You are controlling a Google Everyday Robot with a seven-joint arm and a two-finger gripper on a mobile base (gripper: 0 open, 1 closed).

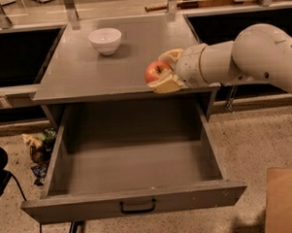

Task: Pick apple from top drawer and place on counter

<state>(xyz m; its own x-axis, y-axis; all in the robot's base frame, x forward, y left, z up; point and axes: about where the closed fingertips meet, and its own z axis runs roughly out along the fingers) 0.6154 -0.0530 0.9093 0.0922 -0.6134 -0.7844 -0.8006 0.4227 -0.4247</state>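
The small red-orange apple (154, 71) is held between the tan fingers of my gripper (161, 72), which reaches in from the right on a white arm. Gripper and apple hover just above the front right part of the grey counter (86, 75), near its front edge. The gripper is shut on the apple. The top drawer (133, 160) is pulled fully open below, its grey inside bare, with a small black pull handle (138, 206) at the centre of its front panel.
A white bowl (105, 40) stands at the back left of the counter. Wrappers and litter (38, 147) lie on the speckled floor left of the drawer. A black cable (23, 201) runs at lower left. A brown box corner (285, 200) is at lower right.
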